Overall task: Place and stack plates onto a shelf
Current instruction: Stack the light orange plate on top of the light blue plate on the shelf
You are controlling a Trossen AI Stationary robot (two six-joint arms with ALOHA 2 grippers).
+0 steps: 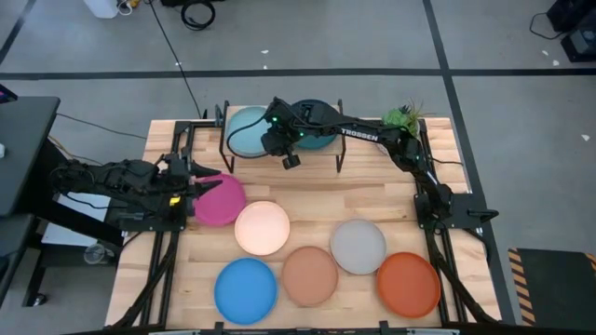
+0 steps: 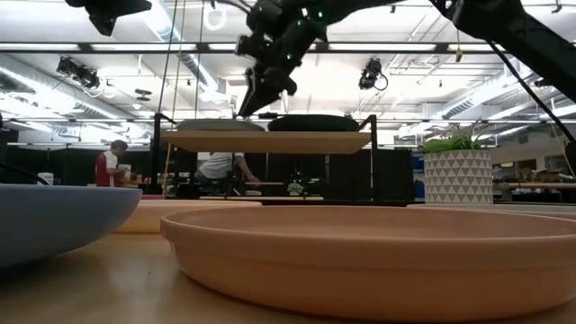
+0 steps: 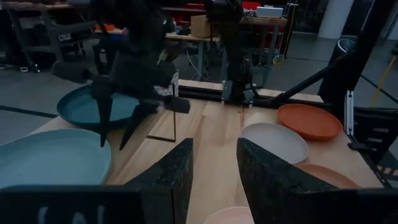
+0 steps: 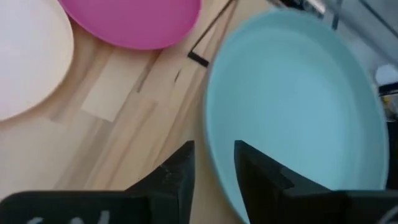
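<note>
A: We see eight plates. The two on the light-wood shelf (image 1: pixel 279 154) are a light blue plate (image 1: pixel 246 131) and a dark teal plate (image 1: pixel 317 133).

B: On the pale slatted counter (image 1: pixel 372 200) we count six: a magenta plate (image 1: pixel 222 202), a cream plate (image 1: pixel 262 228), a grey plate (image 1: pixel 358 246), a bright blue plate (image 1: pixel 246 290), a tan plate (image 1: pixel 309 275) and an orange plate (image 1: pixel 408 284).

A: We note that both arms are dark, and the right tool (image 1: pixel 290 158) is black.

B: The left tool (image 1: pixel 194 183) is black too. The plant (image 1: pixel 404 118) is green, and its pot (image 2: pixel 459 176) is white with a triangle pattern.
</note>
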